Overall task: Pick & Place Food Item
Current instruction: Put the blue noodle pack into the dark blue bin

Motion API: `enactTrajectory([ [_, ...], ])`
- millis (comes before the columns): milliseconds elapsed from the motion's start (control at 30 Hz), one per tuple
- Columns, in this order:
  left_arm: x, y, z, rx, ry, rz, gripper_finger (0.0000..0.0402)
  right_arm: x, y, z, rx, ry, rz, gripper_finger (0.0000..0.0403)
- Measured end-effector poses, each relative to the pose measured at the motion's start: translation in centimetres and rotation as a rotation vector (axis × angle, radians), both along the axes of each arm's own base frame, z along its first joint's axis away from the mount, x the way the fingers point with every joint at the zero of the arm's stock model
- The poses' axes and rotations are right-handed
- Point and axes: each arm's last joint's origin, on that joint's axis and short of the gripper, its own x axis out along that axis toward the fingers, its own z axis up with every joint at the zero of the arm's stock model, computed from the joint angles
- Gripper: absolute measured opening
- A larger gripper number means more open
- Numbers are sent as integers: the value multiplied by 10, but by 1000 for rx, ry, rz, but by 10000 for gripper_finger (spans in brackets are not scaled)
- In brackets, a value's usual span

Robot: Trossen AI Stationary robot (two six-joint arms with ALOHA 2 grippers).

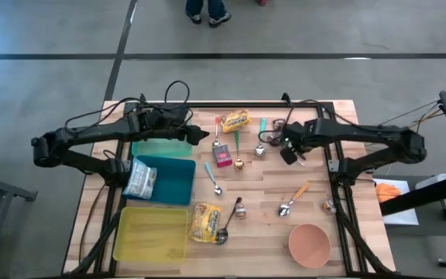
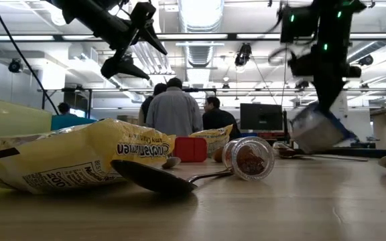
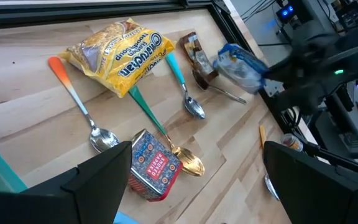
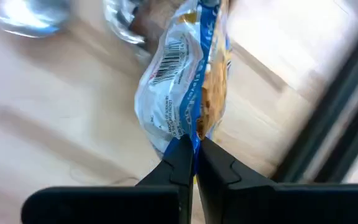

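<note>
Snack bag, a small blue-and-white crinkly packet, hangs pinched by its edge seam in our right pincer, whose two fingers are closed hard together on the thin film with the bag's body dangling past them. In the high view the right pincer sits at about two o'clock from the middle of the tabletop, just beside a cluster of spoons, and in the low view the snack bag appears lifted clear of the wood. We judge it light and soft: the film will crumple and may slide out of a seam grip if swung fast, and the contents look brittle, so squeezing the belly would crush them. The seam or a folded corner is the safest place to hold, as we have it now. Our left pincer waits wide open and empty at roughly eleven o'clock, above the teal bin, which already holds one packet and sits at about nine o'clock, with a yellow bin toward seven. Nearby lie a yellow noodle pack, a red carton and an orange-handled spoon. We expect the bag must travel across toward the bins, where a slow carry would keep it from slipping.
</note>
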Motion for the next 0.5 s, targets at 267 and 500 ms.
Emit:
enactTrajectory([
  [267,0,0,1,19,0,-34,369,-18,13,58,79,-312,152,8],
  [500,10,-3,11,62,-157,-214,369,-29,22,93,115,-581,275,8],
])
